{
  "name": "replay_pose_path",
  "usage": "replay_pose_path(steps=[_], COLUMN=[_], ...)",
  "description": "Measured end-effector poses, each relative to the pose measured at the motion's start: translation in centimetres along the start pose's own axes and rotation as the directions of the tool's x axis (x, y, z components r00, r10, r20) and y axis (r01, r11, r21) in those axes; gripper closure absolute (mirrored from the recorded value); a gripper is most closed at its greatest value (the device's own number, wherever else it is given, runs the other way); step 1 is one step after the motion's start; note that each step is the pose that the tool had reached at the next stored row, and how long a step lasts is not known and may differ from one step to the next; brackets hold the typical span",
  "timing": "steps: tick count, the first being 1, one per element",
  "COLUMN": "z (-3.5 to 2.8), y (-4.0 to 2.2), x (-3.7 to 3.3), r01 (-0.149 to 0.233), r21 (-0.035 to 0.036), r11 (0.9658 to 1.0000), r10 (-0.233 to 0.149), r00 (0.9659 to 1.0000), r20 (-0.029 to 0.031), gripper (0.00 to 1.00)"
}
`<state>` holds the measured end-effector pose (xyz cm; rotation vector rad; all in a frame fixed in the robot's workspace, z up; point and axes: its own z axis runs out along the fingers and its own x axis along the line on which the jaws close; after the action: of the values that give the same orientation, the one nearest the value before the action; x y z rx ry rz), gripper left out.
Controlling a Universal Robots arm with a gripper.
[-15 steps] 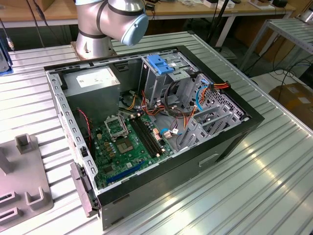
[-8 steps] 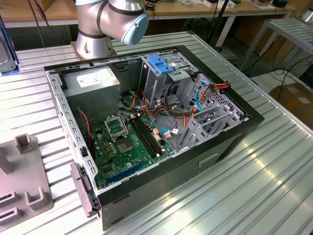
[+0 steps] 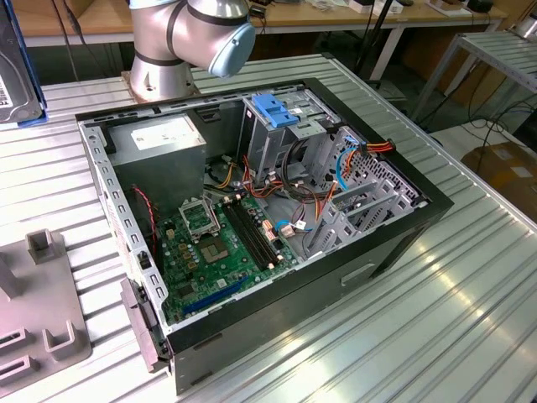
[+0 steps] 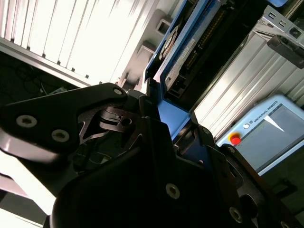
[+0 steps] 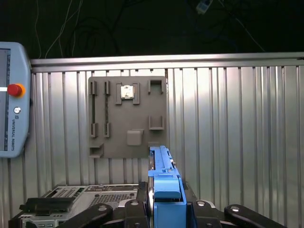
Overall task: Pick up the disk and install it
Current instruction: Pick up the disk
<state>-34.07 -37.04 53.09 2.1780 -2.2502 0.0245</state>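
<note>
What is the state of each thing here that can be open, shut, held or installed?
computer case: lies on its side on the table, side cover off, inside open to view.
disk: outside the case, not installed, its blue frame gripped from both sides.
gripper: shut on the disk.

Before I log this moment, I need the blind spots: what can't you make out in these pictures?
- Second wrist view: the claw's black body covers where it meets the disk, so the hold is unclear.
- First wrist view: the picture's edge cuts off part of the disk.
- Exterior view: the left edge cuts off a grey-and-blue object; the arm runs off the top.
</note>
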Motion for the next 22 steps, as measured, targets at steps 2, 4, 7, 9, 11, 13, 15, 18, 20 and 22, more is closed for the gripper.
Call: replay_pose_path(steps=[2, 4, 7, 9, 11, 13, 15, 18, 20, 22], z=[0.01, 0.02, 0.03, 0.04, 0.05, 0.06, 0.08, 0.11, 0.13, 0.16], y=[-0.43, -0.72, -1.14, -1.59, -2.07, -2.51, -2.92, -3.71, -4.07, -4.32], x=[-0.01, -0.03, -0.04, -0.05, -0.07, -0.09, -0.1, -0.12, -0.14, -0.14], r01=[0.0, 0.0, 0.0, 0.0, 0.0, 0.0, 0.0, 0.0, 0.0, 0.0], r21=[0.0, 0.0, 0.0, 0.0, 0.0, -0.0001, -0.0001, 0.0, 0.0, -0.0001], r11=[1.0, 1.0, 1.0, 1.0, 1.0, 1.0, 1.0, 1.0, 1.0, 1.0], r10=[0.0, 0.0, 0.0, 0.0, 0.0, 0.0, 0.0, 0.0, 0.0, 0.0], r00=[1.0, 1.0, 1.0, 1.0, 1.0, 1.0, 1.0, 1.0, 1.0, 1.0], r20=[0.0, 0.0, 0.0, 0.0, 0.0, -0.0002, -0.0002, -0.0005, -0.0006, -0.0008], gripper=[0.63, 0.63, 0.63, 0.63, 0.63, 0.63, 0.63, 0.63, 0.63, 0.63])
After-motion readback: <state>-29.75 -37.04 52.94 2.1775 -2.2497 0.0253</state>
